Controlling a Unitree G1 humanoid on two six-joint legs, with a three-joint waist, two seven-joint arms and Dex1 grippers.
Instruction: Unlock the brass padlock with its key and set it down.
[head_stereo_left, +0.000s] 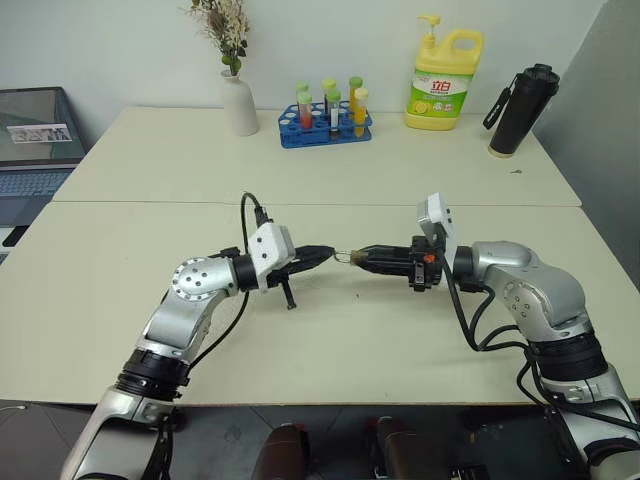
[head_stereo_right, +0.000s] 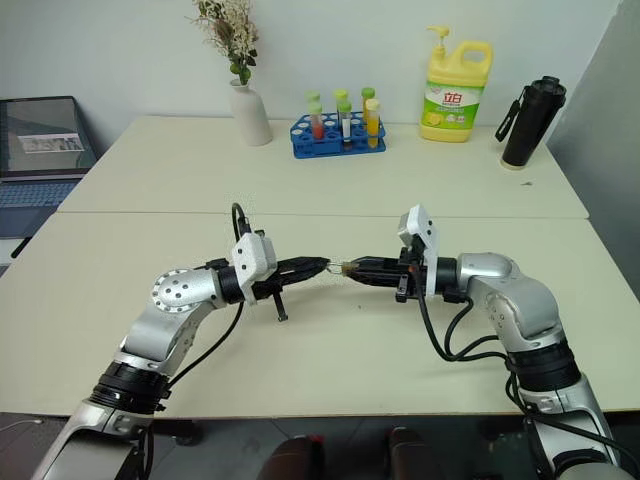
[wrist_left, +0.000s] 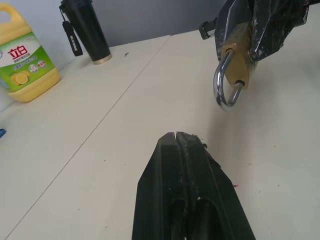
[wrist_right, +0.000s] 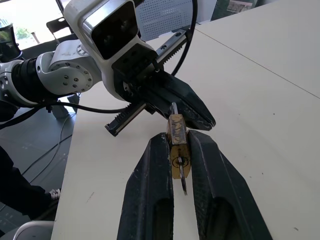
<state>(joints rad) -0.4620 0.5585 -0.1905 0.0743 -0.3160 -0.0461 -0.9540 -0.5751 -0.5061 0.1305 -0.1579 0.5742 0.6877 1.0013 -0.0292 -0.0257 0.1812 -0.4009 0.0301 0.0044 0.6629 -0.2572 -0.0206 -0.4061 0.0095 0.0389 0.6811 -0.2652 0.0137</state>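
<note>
The right gripper (wrist_right: 179, 150) is clamping the brass padlock (wrist_right: 177, 145) above the bench (head_stereo_left: 330, 350), while the left gripper (head_stereo_left: 322, 253), jaws closed empty, is just short of the shackle (wrist_left: 226, 87).

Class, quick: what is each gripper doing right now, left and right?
Left gripper: shut, holding nothing, just short of the shackle.
Right gripper: shut on the brass padlock, key in its keyhole.

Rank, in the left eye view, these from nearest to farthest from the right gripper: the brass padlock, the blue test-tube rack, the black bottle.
1. Brass padlock: clamped in the right gripper, shackle toward the left gripper.
2. Blue test-tube rack: on the far table, behind and slightly to the left.
3. Black bottle: at the far right corner.
</note>
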